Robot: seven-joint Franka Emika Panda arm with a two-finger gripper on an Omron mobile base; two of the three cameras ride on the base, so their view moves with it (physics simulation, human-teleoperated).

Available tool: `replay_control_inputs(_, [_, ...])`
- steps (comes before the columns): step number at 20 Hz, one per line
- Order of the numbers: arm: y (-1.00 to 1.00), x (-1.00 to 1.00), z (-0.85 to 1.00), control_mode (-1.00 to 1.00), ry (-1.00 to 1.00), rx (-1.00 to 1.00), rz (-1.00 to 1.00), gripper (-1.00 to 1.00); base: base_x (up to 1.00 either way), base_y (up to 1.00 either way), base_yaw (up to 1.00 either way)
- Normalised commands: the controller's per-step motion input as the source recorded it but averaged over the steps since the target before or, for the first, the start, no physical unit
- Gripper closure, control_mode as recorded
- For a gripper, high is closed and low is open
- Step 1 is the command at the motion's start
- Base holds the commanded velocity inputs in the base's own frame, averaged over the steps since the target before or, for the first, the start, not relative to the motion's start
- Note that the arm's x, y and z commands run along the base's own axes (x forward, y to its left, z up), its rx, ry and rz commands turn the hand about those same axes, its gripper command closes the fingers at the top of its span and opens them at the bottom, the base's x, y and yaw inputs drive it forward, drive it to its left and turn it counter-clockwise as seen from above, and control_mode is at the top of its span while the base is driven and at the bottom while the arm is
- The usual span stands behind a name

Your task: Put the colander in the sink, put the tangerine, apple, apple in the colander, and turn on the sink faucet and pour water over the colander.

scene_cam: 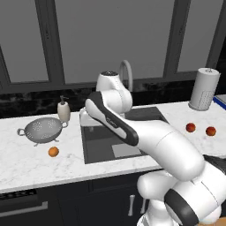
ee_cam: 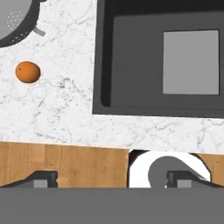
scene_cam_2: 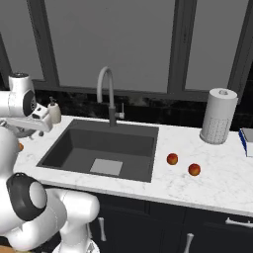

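The grey perforated colander (scene_cam: 43, 130) stands on the white counter left of the sink (scene_cam: 145, 115), with the tangerine (scene_cam: 53, 151) just in front of it. Both red apples (scene_cam: 190, 127) (scene_cam: 211, 131) lie on the counter right of the sink. The gooseneck faucet (scene_cam_2: 105, 88) rises behind the basin, and no stream shows. My gripper (ee_cam: 111, 179) hangs open and empty high over the sink's left front corner. In the hand view the tangerine (ee_cam: 27, 72) and the colander's rim (ee_cam: 13, 24) lie off to the upper left, and the sink (ee_cam: 131, 61) to the right.
A soap bottle (scene_cam: 64, 110) stands behind the colander. A paper towel roll (scene_cam: 204, 88) stands at the back right, with a blue-edged thing (scene_cam_2: 247, 141) beside it. Dark windows back the counter. Wooden floor (ee_cam: 61, 164) shows past the counter's front edge.
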Motion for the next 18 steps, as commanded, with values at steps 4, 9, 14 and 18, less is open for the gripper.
replay_control_inputs(4, [0.44, 0.38, -0.15, -1.0, 0.0, 0.08, 0.0, -1.0, 0.0, 0.0, 0.0])
replay_control_inputs(9, [0.47, 0.51, -0.1, -1.0, 0.0, 0.07, 0.0, -1.0, 0.0, 0.0, 0.0])
replay_control_inputs(14, [0.36, 0.43, -0.09, -1.0, 0.0, 0.04, -0.03, -1.0, 0.0, 0.0, 0.0])
replay_control_inputs(18, [0.36, 0.24, -0.21, -1.0, 0.0, 0.0, -0.06, -1.0, 0.0, 0.0, 0.0])
